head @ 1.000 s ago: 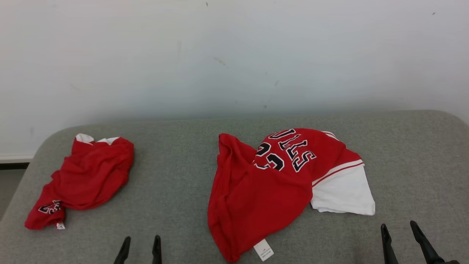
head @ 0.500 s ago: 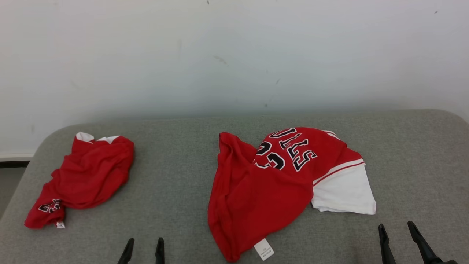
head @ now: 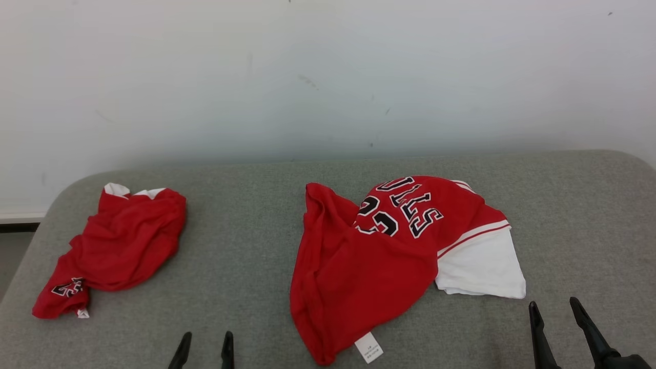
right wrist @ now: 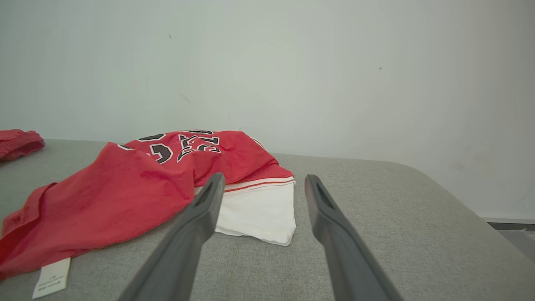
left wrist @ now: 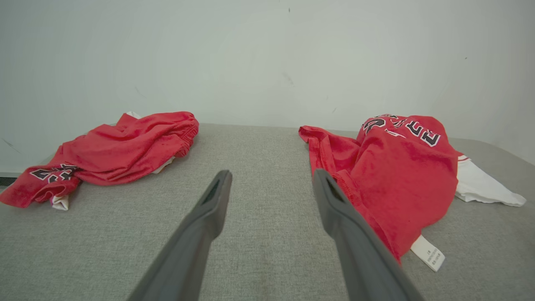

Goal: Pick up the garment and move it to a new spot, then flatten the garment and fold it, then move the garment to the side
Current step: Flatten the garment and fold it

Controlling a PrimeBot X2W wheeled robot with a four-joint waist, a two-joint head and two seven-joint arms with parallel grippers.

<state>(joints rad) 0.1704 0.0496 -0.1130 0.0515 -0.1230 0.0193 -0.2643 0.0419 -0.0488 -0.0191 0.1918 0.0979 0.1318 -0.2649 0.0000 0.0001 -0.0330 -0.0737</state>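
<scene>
Grey fabric surface (head: 246, 246) before a white wall (head: 328, 77) carries the crumpled red jersey (head: 369, 266) right of centre, with a second red garment (head: 118, 246) well apart at the left. At the near edge, the left gripper (head: 207, 334) and right gripper (head: 553, 302) hold their jaws apart, empty, short of the cloth.

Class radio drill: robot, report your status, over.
Left gripper: jaws open, empty. Right gripper: same. Jersey crumpled, untouched. Second red garment lies apart, leftward, not in the way.

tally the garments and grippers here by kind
garments: 2, crumpled red garment and red jersey with white sleeve
grippers: 2, left gripper and right gripper, both open
total: 4
</scene>
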